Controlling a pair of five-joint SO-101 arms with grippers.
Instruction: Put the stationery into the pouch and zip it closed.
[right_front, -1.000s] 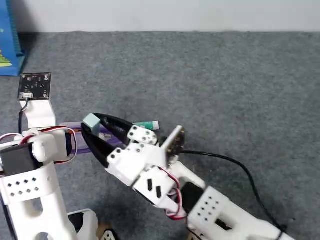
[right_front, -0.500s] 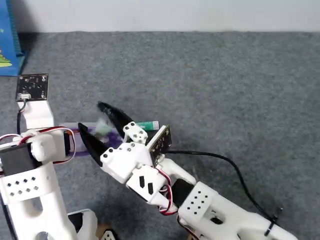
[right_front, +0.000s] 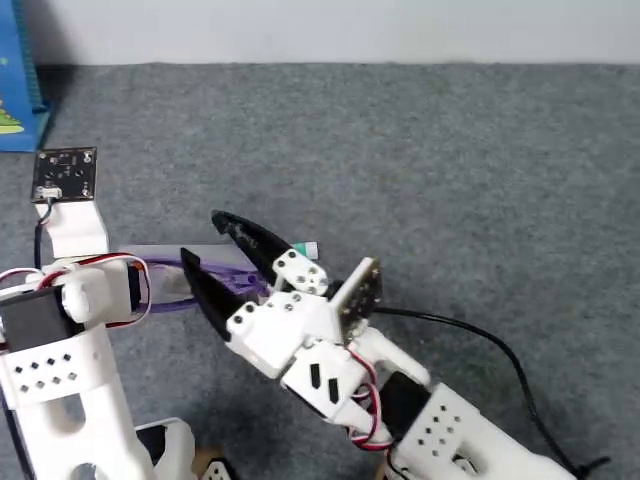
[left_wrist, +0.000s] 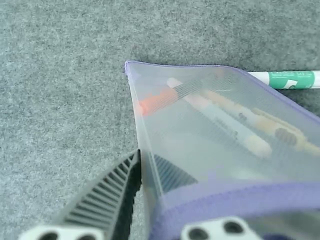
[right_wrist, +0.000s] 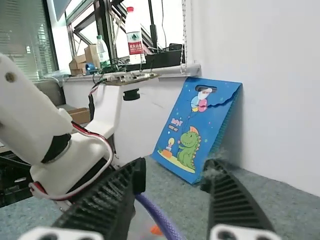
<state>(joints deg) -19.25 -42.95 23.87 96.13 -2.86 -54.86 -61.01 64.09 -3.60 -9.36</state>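
The left pincer (left_wrist: 150, 170) was clamped on the pouch's (left_wrist: 210, 140) left end; the right pincer (right_front: 200, 237) hung spread apart above it, a green pen (left_wrist: 287, 79) just beside

Grey carpet (right_front: 480, 160), white wall (right_front: 330, 30), blue dinosaur bag (right_wrist: 200, 130), bright windows (right_wrist: 22, 45) behind

The pouch (left_wrist: 215, 155) is frosted translucent white with a lavender border. Through it show an orange-tipped marker (left_wrist: 157, 100), a cream pen (left_wrist: 225, 122) and a yellowish pen (left_wrist: 282, 134). At 3 o'clock from the pouch in the high view, a green pen (right_front: 303, 248) has a white tip. The carpet (right_front: 450, 150) is flecked grey. The right gripper (right_front: 199, 234) has black ribbed fingers on a white body. The paper bag (right_wrist: 200, 130) is blue with a green dinosaur.
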